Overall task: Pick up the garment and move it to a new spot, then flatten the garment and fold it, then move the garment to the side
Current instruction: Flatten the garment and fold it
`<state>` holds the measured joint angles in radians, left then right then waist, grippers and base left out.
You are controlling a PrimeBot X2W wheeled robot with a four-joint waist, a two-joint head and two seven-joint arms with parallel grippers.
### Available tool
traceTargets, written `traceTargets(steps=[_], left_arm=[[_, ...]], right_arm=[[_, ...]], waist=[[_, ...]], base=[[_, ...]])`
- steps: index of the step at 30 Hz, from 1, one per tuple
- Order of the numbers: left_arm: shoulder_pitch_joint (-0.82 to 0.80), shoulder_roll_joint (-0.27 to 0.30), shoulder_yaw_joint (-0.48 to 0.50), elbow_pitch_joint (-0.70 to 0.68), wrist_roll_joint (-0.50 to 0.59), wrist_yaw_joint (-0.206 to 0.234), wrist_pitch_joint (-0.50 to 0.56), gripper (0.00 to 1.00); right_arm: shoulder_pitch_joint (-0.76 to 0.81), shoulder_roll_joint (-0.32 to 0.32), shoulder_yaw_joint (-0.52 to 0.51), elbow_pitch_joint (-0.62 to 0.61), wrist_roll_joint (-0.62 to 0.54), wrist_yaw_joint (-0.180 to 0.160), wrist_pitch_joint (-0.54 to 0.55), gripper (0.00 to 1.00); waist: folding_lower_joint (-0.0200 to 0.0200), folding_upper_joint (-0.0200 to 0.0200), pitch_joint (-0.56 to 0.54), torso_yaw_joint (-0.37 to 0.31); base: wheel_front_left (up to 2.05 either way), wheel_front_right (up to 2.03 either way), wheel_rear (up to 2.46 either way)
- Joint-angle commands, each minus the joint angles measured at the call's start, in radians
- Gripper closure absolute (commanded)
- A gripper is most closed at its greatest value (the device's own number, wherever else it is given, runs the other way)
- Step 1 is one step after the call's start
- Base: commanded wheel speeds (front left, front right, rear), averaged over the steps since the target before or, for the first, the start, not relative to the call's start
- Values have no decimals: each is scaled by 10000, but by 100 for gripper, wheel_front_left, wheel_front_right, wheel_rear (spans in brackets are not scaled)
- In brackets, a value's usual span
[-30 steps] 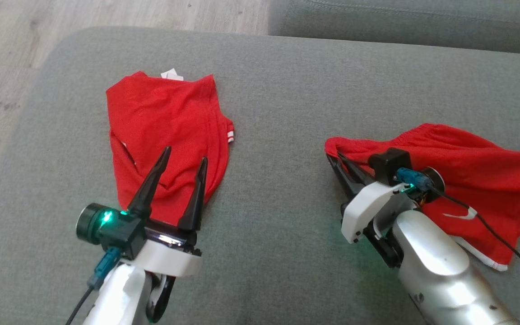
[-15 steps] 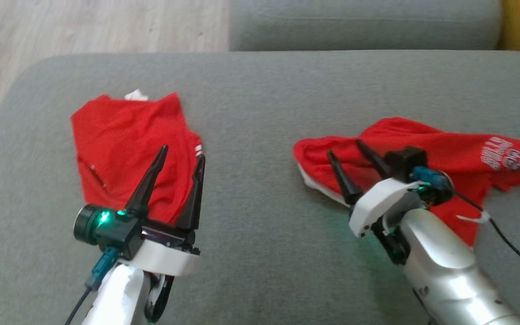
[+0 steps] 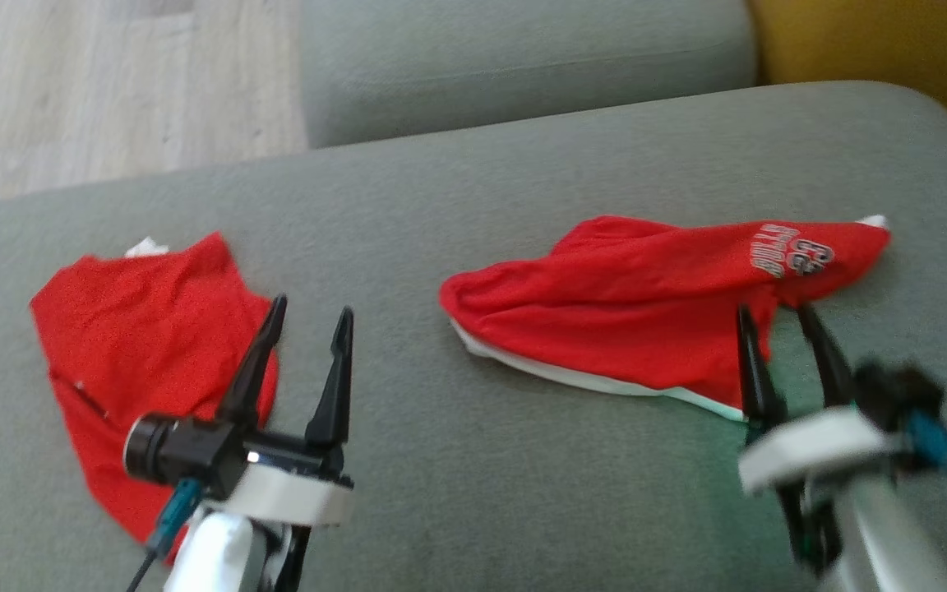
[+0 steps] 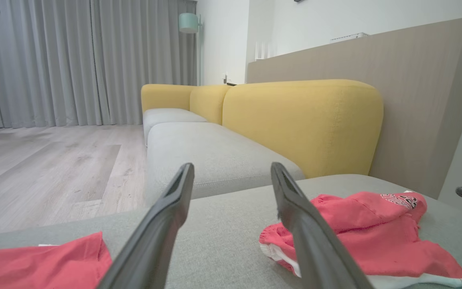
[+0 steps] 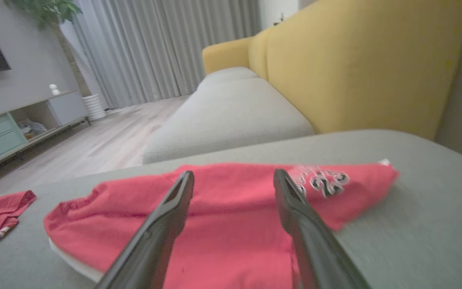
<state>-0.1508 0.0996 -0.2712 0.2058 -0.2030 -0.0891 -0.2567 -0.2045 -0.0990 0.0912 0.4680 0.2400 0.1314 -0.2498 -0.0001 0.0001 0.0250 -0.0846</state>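
Garment [image 3: 621, 321] just ahead of right hand [image 3: 772, 310]

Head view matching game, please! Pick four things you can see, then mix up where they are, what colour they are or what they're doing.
Things:
1. lettered garment
2. plain garment
3. left pincer
4. sofa backrest

Clues:
A. yellow
B. open and empty
C. red, lying on the robot's left side
D. red with a white hem, lying on the robot's right side

Pairs: 1-D, 2-C, 3-B, 4-A
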Motion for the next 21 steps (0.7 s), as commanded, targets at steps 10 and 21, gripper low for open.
traceTargets(steps=[10,21], left_arm=[[154,16,634,-69,85,-122,-51,0],[-73,13,553,74,220,-242,-51,0]], right_arm=[[1412,481,-370,-1655,-620,-7,-115,0],[1386,486,-441,-600,-568,-7,751,0]], waist=[[1,-1,-152,-721],[1,-1,214,-576]], base=[[0,0,0],[0,0,0]])
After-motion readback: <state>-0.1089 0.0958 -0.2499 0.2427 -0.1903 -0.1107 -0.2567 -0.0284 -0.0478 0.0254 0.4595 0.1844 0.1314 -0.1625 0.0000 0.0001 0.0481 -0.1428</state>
